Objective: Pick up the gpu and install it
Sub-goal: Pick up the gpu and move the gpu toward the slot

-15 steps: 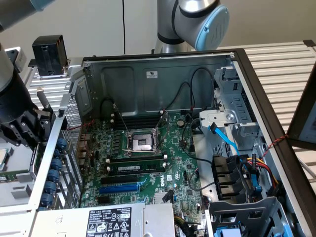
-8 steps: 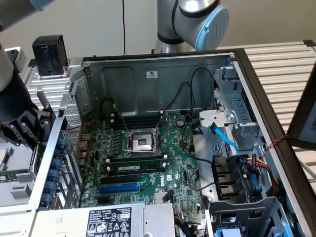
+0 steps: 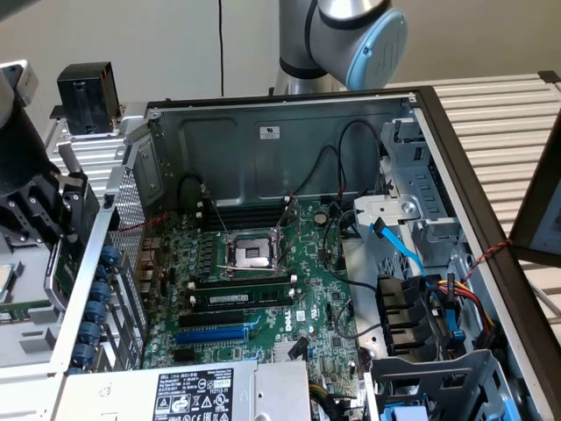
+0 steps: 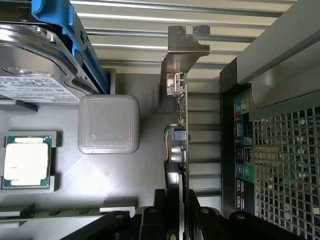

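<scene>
My jaws are closed narrow on the gpu (image 4: 180,135), pinching its thin green board from both sides at the end nearest me. In the wrist view the card stands edge-on, with its silver bracket (image 4: 186,47) at the far end from my grip. It is outside the computer case (image 3: 289,132), just beside the rear panel (image 4: 244,165) with its coloured ports and perforated grille (image 4: 290,165). I cannot tell whether the card touches the grey surface (image 4: 135,175) beneath it.

On that surface, beyond the card, lie a grey square block (image 4: 109,124), a processor chip (image 4: 27,162) in its recess, and a hard drive (image 4: 30,65) in a blue carrier.

In the exterior view I am on the exterior view's left, outside the case wall. The motherboard (image 3: 263,324) lies open inside the case, with its processor socket (image 3: 250,254) and one memory stick (image 3: 241,299) seated.
</scene>
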Robot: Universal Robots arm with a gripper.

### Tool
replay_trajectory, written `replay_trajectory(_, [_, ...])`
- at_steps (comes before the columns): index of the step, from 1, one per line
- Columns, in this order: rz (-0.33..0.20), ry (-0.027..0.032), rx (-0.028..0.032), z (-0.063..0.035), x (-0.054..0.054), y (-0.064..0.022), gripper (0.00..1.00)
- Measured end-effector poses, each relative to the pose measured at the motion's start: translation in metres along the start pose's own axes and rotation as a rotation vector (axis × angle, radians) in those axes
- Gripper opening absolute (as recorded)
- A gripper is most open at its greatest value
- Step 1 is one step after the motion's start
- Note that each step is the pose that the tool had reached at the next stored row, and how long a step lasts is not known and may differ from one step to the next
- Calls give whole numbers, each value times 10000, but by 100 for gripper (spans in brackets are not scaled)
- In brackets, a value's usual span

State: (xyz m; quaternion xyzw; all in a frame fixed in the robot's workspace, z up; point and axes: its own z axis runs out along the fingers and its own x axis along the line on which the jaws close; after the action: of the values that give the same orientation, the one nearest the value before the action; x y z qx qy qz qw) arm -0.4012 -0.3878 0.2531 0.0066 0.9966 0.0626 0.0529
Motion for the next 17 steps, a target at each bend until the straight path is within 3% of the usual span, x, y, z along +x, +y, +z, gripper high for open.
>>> replay_trajectory(17, [-107, 19, -11, -770, -66, 96, 27])
